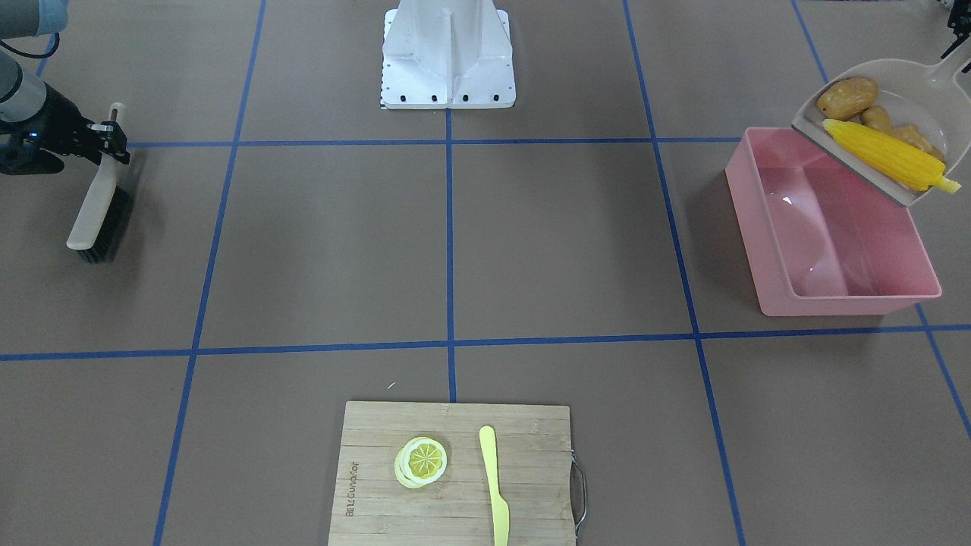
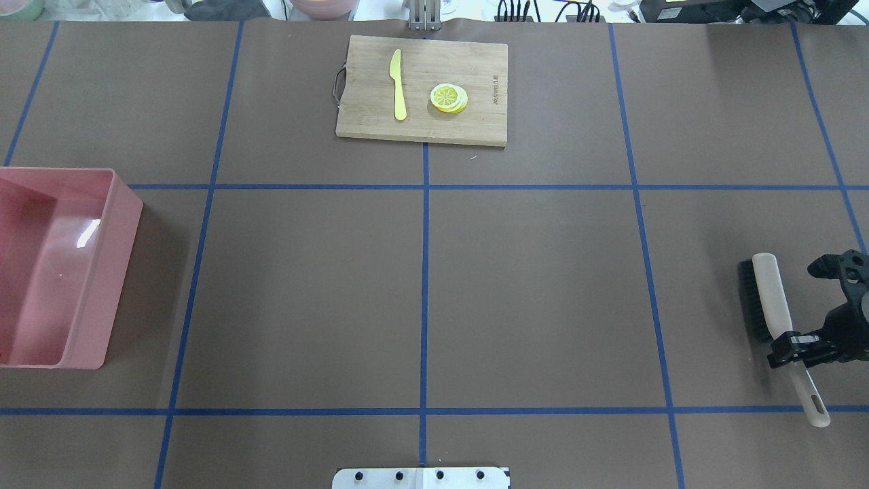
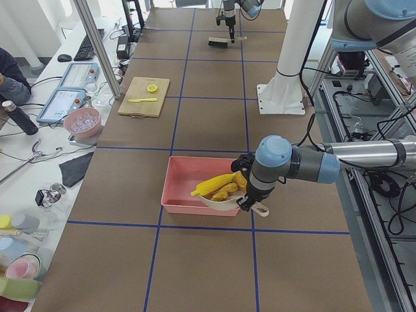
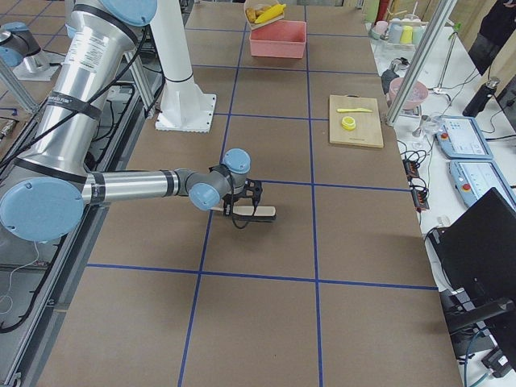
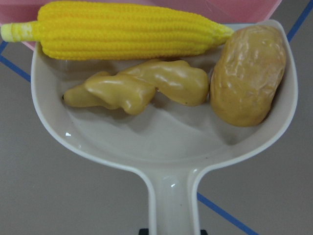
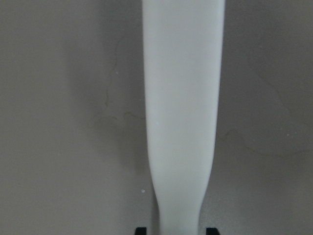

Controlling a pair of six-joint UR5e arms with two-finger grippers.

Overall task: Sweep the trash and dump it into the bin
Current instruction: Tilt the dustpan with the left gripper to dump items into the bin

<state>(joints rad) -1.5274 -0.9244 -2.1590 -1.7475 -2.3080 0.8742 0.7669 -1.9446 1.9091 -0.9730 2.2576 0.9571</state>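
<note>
My left gripper [image 5: 172, 231] is shut on the handle of the beige dustpan [image 1: 910, 87] and holds it tilted over the back corner of the pink bin [image 1: 834, 303]. The yellow corn cob [image 1: 887, 155] lies along the pan's lip with its tip over the edge. The brown potato [image 1: 846, 97] and the tan ginger root [image 1: 910, 136] lie behind it. The bin's inside shows nothing in it. My right gripper [image 2: 794, 348] straddles the handle of the brush [image 2: 770, 292], which lies on the table; a small gap shows beside each fingertip [image 6: 141, 230].
A wooden cutting board [image 1: 379, 455] at the table's far middle bears a lemon slice [image 1: 422, 460] and a pale yellow knife [image 1: 493, 478]. The robot's white base [image 1: 447, 53] stands at the near middle. Blue tape lines cross the brown table.
</note>
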